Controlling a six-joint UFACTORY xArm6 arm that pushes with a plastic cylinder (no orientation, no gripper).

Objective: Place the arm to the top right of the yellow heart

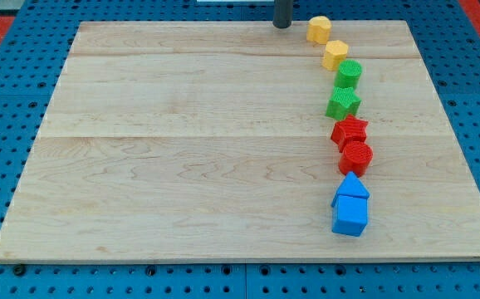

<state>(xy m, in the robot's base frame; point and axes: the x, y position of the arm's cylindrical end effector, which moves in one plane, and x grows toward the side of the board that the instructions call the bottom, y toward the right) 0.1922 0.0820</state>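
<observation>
My tip [282,26] rests at the view's top edge of the wooden board [182,149]. It is just left of a yellow block [319,29] that looks like the heart, with a small gap between them. A second yellow block [335,55], a hexagon by its look, lies right below and slightly to the right of the first. Only the lower end of the rod shows.
Below the yellow blocks a column runs down the board's right side: a green round block [349,73], a green star [343,103], a red star [349,130], a red round block [356,157], a blue triangle [352,188] and a blue cube [350,217].
</observation>
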